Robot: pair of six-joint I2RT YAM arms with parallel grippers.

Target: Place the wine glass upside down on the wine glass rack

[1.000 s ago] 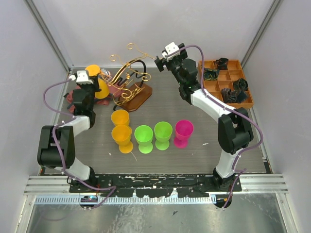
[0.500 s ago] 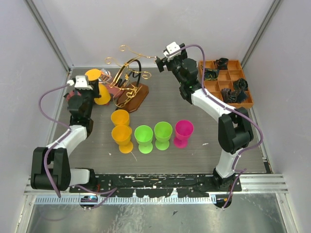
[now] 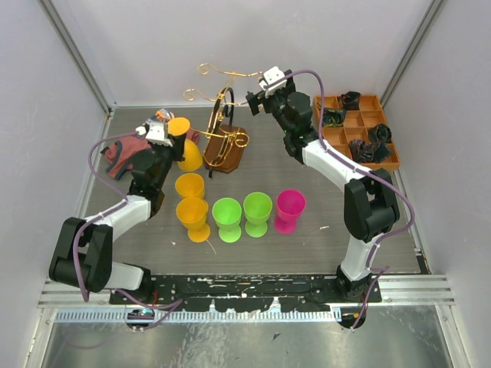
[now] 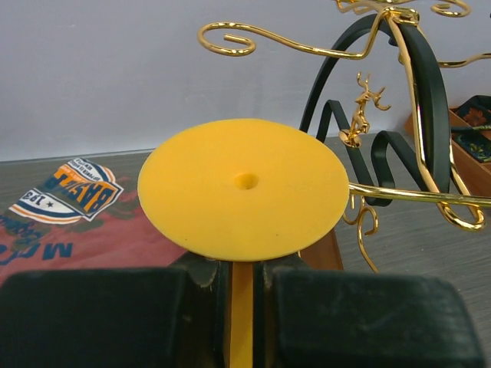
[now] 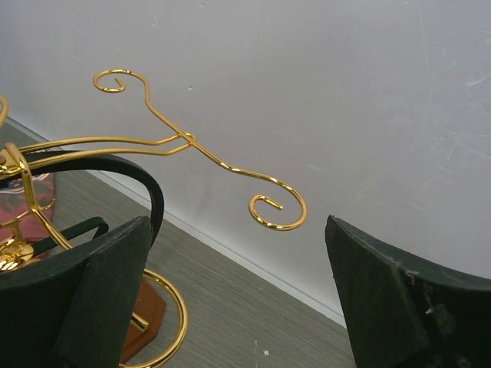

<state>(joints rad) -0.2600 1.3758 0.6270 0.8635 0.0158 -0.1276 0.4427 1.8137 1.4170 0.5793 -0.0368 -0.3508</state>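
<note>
The left jaws are clenched on the thin stem of a yellow plastic wine glass (image 4: 244,188), with one black finger (image 4: 92,314) on each side of it. The round flat foot of the glass lies just ahead of the fingertips and faces the wrist camera. From above, the glass (image 3: 186,149) is tilted, with its bowl on the near side of the jaws and its foot on the far side.

The wine glass rack of thin gold wire and dark arches on a brown wooden base (image 3: 225,153) stands on the grey surface (image 3: 253,172), ahead of the left jaws and a little to their right. In the left wrist view, one straight gold arm of the rack (image 4: 406,196) runs out from close to the right rim of the foot. I cannot tell if they touch.

The right jaws are released and stand wide, with nothing between the fingers (image 5: 100,299). They are high up beside the top of the rack. One curled scroll arm (image 5: 186,139) is ahead of them, in the gap, apart from both fingers.

A red cloth with a printed badge (image 4: 69,207) lies ahead-left of the left jaws. Five plastic goblets (image 3: 257,211), two orange, two green and one pink, stand on the near side of both jaws. An orange compartment tray (image 3: 387,165) lies to the right of the right jaws.
</note>
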